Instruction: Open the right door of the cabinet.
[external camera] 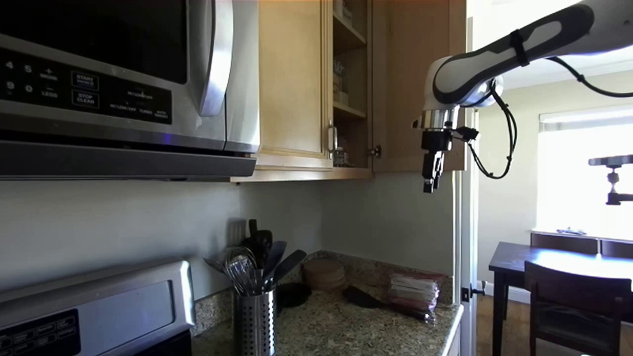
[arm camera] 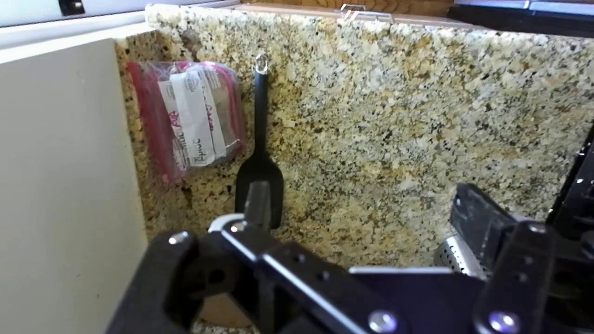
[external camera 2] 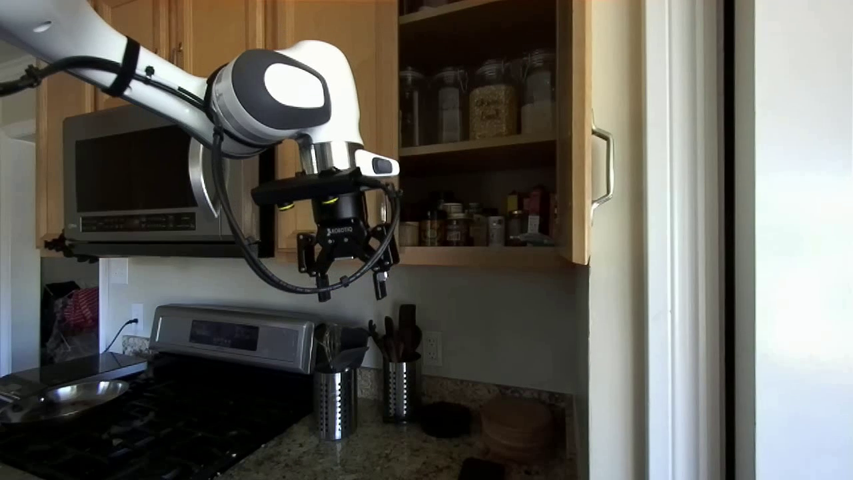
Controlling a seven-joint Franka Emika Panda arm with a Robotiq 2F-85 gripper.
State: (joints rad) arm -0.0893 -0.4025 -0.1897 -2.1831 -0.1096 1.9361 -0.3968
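Beside gripper (external camera 2: 352, 291), apart: right door (external camera: 405, 84) (standing open).

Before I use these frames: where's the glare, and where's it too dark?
In an exterior view, the window is blown out white, with glare on the dining table; in an exterior view, the inside of the cabinet is shadowed and the cooktop nearly black; in the wrist view, the counter is well lit, with glints on bolts of the end effector.
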